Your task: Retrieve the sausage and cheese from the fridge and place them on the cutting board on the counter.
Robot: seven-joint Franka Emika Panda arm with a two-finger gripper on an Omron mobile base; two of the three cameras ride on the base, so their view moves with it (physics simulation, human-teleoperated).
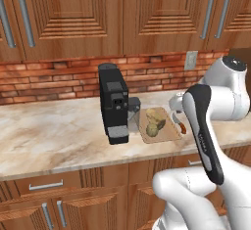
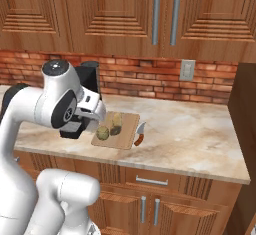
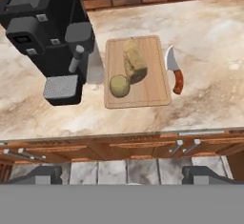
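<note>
The hand (image 3: 122, 175) hangs above the counter's (image 3: 209, 37) front edge, its fingertips (image 3: 45, 174) spread wide and holding nothing. At 12 o'clock from it in the hand view lies the cutting board (image 3: 152, 87), bearing a round yellowish lump (image 3: 119, 85) touching a longer tan lump (image 3: 134, 61). A knife (image 3: 175, 70) lies just beside the board at 3 o'clock; a coffee machine (image 3: 47, 32) stands at 9 o'clock.
</note>
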